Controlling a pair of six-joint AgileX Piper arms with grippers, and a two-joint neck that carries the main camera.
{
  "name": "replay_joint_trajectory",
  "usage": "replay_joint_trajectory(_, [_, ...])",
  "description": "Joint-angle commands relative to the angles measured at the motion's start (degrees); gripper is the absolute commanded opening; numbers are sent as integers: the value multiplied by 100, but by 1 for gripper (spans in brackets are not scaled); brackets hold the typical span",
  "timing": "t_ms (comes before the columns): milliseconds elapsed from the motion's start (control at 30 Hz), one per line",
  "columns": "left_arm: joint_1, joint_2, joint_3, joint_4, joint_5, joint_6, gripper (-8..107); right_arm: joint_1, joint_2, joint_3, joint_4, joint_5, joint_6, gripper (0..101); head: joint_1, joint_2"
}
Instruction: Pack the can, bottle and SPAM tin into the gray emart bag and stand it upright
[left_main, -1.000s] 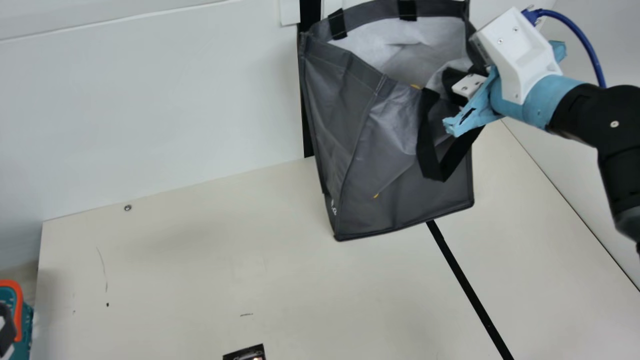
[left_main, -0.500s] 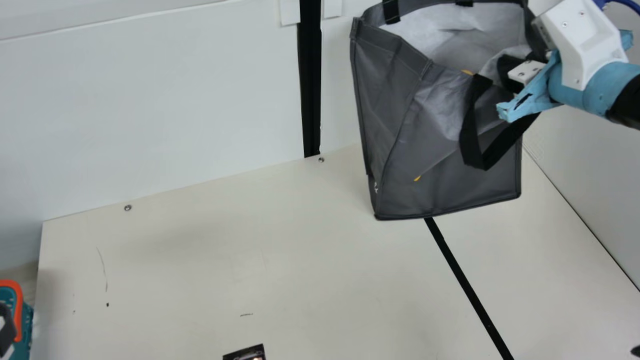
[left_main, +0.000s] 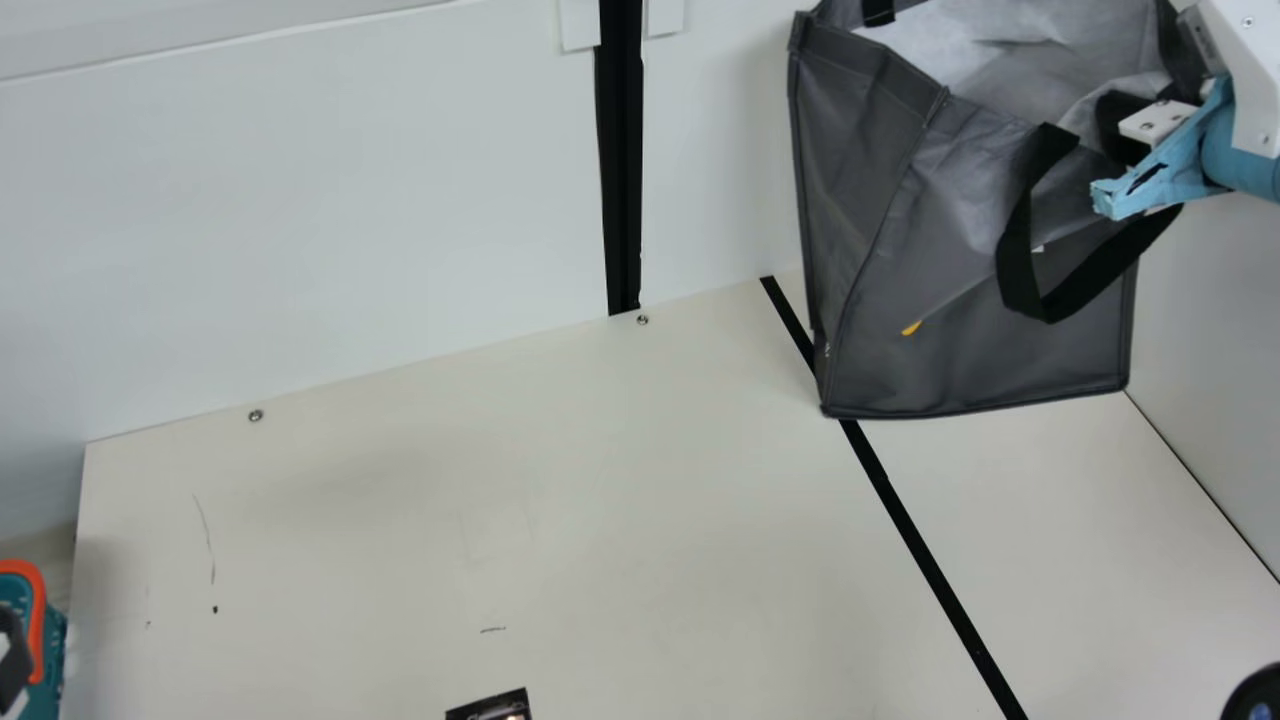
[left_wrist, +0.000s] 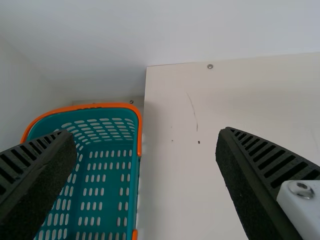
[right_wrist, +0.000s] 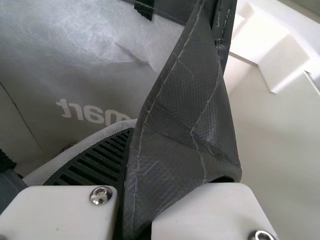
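The gray emart bag (left_main: 960, 230) is over the far right part of the cream table (left_main: 600, 500), its base towards the tabletop and its mouth open upward. The right gripper (right_wrist: 131, 137) is clamped on the rim near one corner, with a ribbed finger (right_wrist: 102, 157) against the pale lining and the fabric folded over beside it. That high grip probably serves to keep the tall, soft walls from sagging while the arm steers the bag to its standing place; it also pulls the cloth into creases, and the black handle (left_main: 1018, 262) loops loosely down the outside. A release while the base is tilted or unsupported could let the bag slump, so setting it level first seems wise

The left gripper (left_wrist: 146, 134) has its fingers wide apart with nothing between them, near a teal basket (left_wrist: 85, 106) with an orange rim, presumably because one hand is enough for this step

The bag's floor is hidden behind its front wall, so whether the can, bottle and SPAM tin are packed cannot be told. Nor is it certain that the base bears on the table. The rim's far edge is cut off at the top of the main view, and a dark object (left_main: 495, 706) at the bottom edge is too cropped to identify
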Motion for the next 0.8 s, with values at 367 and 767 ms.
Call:
replay_joint_trajectory(367, [0,0,0,0,0,0,90,-334,213,-194,-65,84,177,27,-130,-5])
replay_joint_trajectory(767, [0,0,0,0,0,0,90,-435,276,-365,-16,-25,262,67,-130,-5])
